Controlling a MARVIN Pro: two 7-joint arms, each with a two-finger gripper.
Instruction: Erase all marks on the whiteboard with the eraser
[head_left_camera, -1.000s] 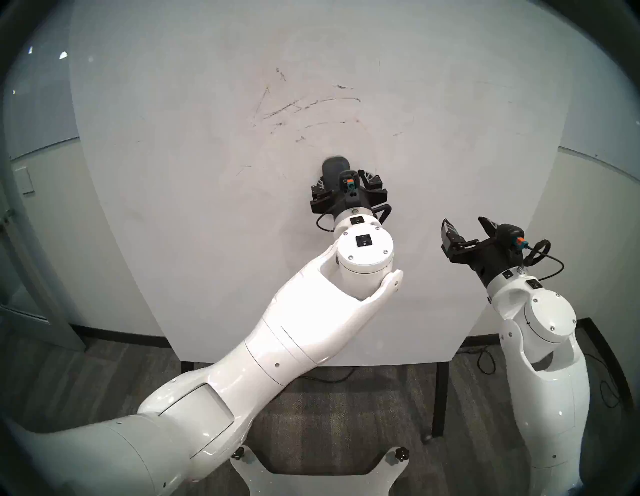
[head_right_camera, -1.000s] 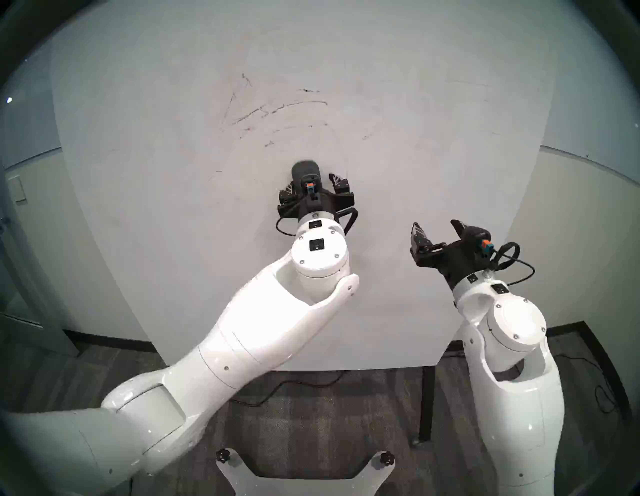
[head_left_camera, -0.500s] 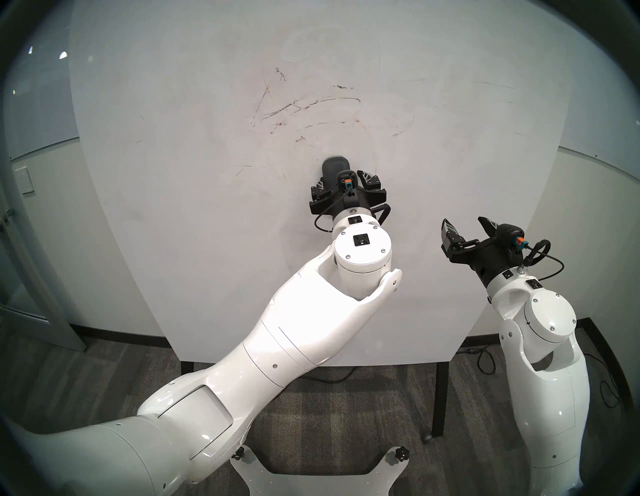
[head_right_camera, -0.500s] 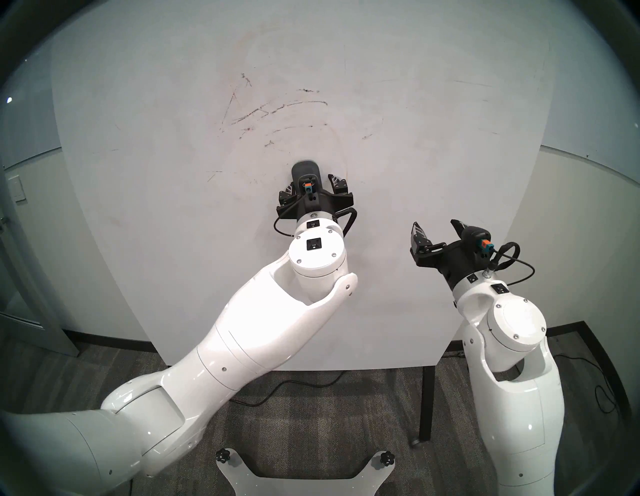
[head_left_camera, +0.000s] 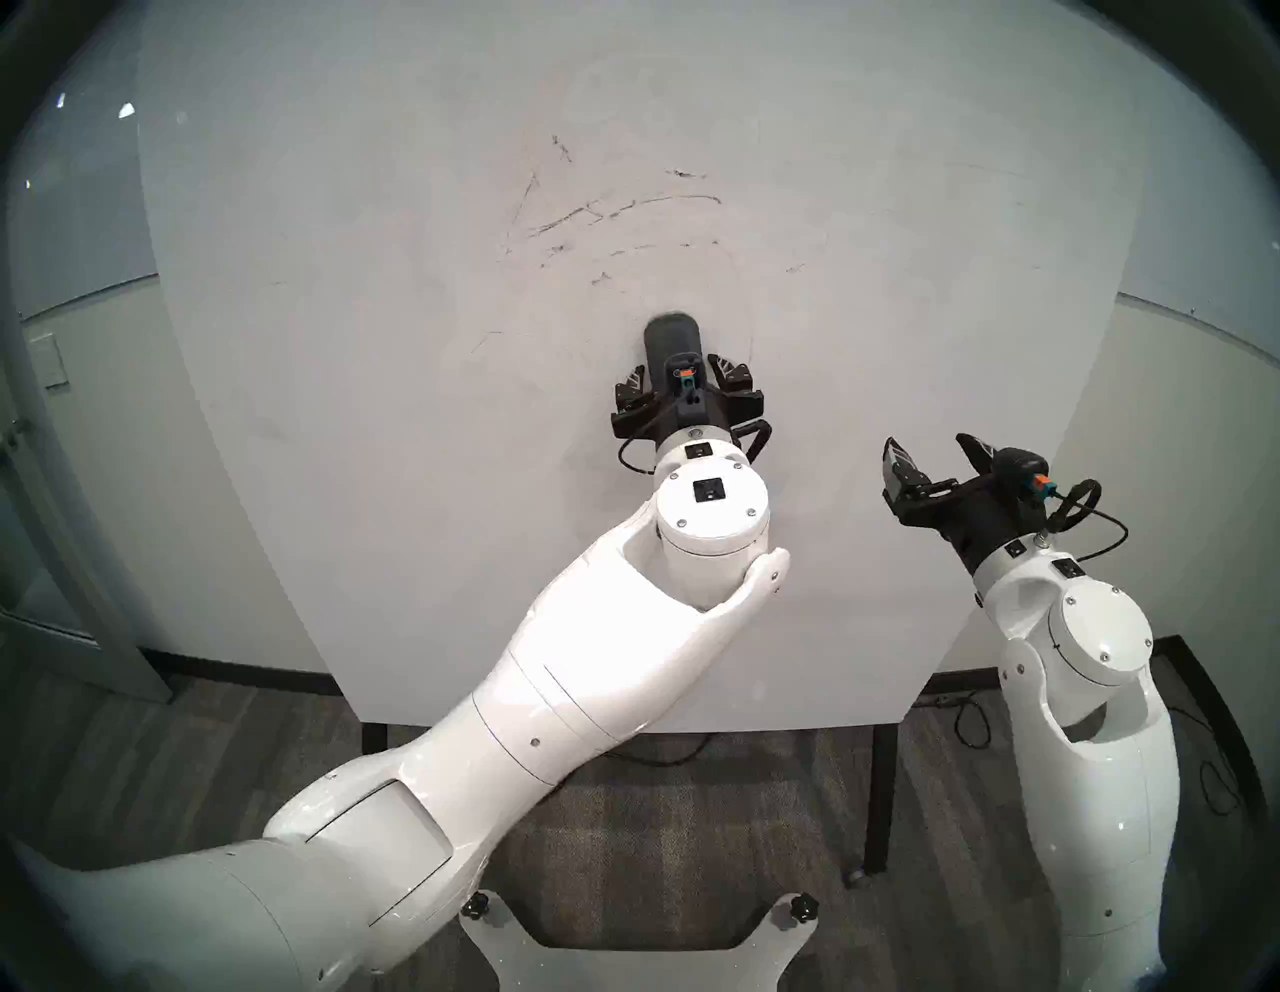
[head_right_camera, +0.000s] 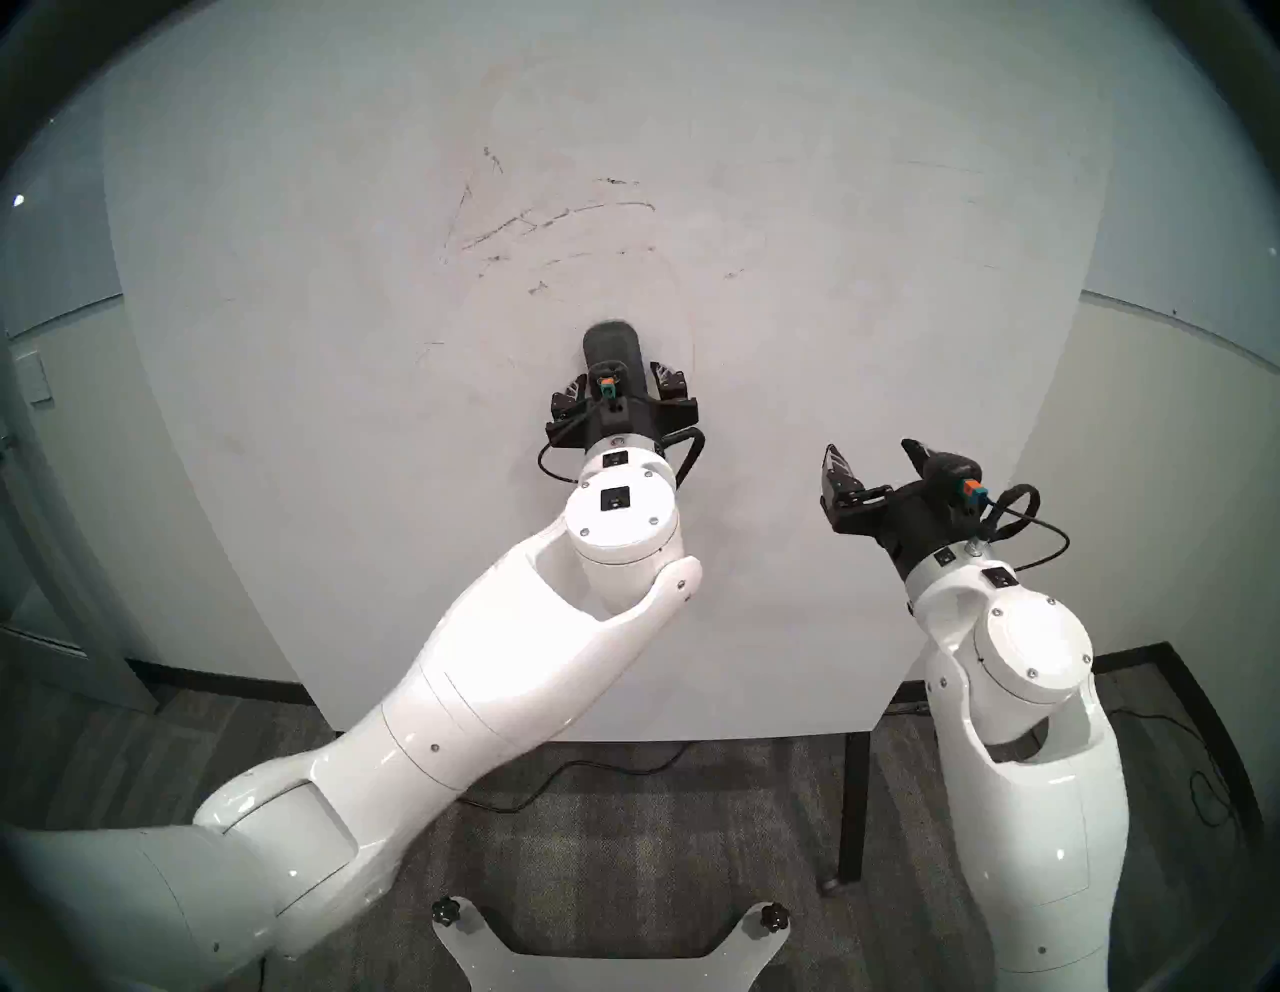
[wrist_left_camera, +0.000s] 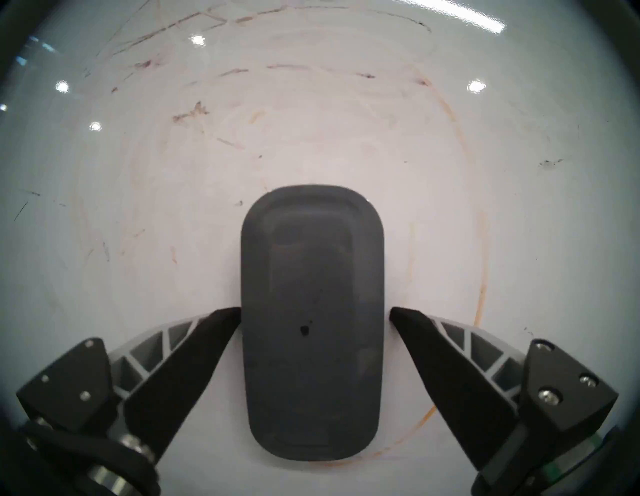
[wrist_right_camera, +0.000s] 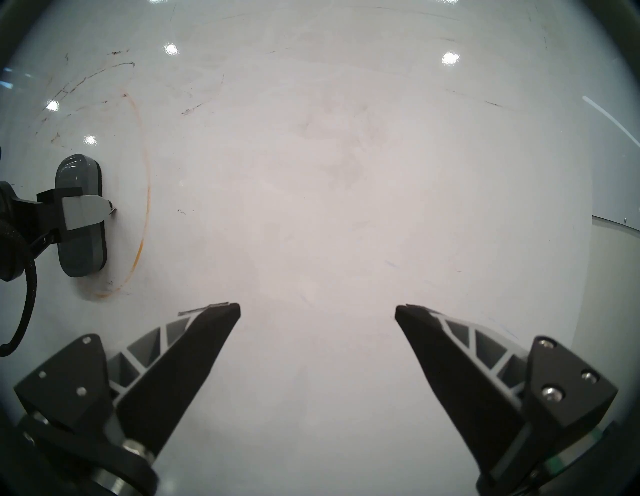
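Eraser (wrist_left_camera: 311, 322) flat against the whiteboard (head_left_camera: 388, 429), left gripper (wrist_left_camera: 315, 313) bracketing it without a firm clamp.

Whiteboard first: black-grey streaks (head_left_camera: 623, 208) remain above the eraser and an orange arc (wrist_left_camera: 483, 263) curves just to its right, so wiping looks only partly done. Next, I judge, the jaws must pinch fully, then sweep up and sideways. Left arm reaches forward, gripper roughly level; one fingertip (wrist_left_camera: 227, 317) touches the eraser's side, the other stands slightly off. Right gripper (wrist_right_camera: 317, 311) hangs empty, jaws spread, well apart.
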